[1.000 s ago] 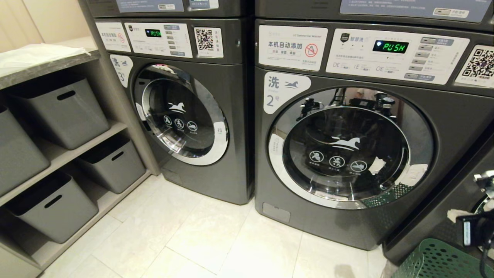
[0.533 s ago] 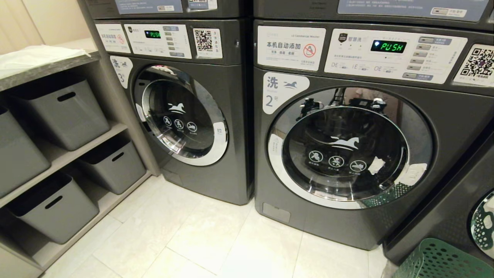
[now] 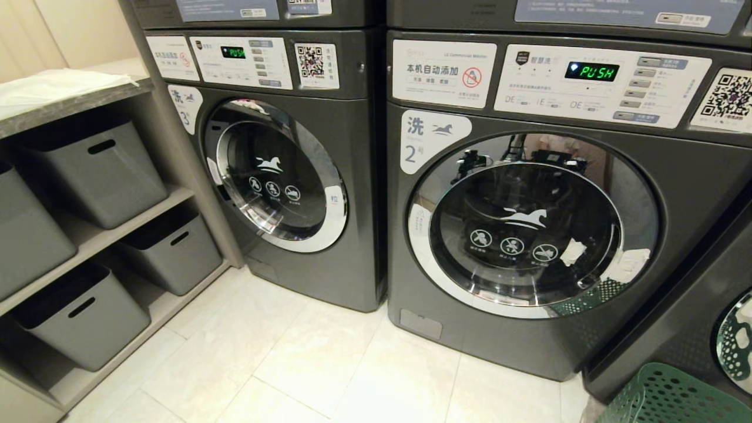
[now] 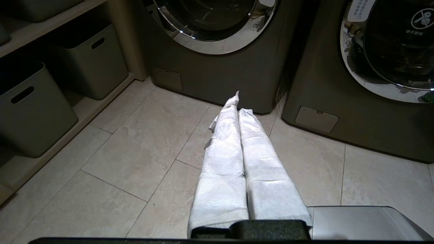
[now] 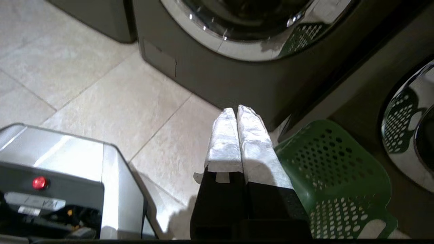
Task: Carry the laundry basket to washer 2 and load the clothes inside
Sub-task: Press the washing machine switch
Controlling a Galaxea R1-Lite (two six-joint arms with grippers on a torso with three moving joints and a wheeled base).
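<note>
Right wrist view: the right gripper [image 5: 236, 113] hangs low over the floor [image 5: 101, 95], its white-wrapped fingers [image 5: 225, 142] pressed together on nothing, just beside the green basket [image 5: 334, 169]. The basket stands on the tiles at the foot of washer 2 [image 3: 529, 235], against the neighbouring machine to the right; whether clothes lie in it cannot be told. Left wrist view: the left gripper [image 4: 238, 101] is likewise closed and empty, pointing at the floor between washer 3 [image 3: 282, 176] and washer 2. Head view: a second ago the right gripper showed at the right edge above the basket; it has since moved out of sight, and neither arm appears now. Washer 2's door is shut, its display reading PUSH. Judged from this, the carry is complete and the arm has withdrawn, while the closed door leaves the loading unconfirmed.
</note>
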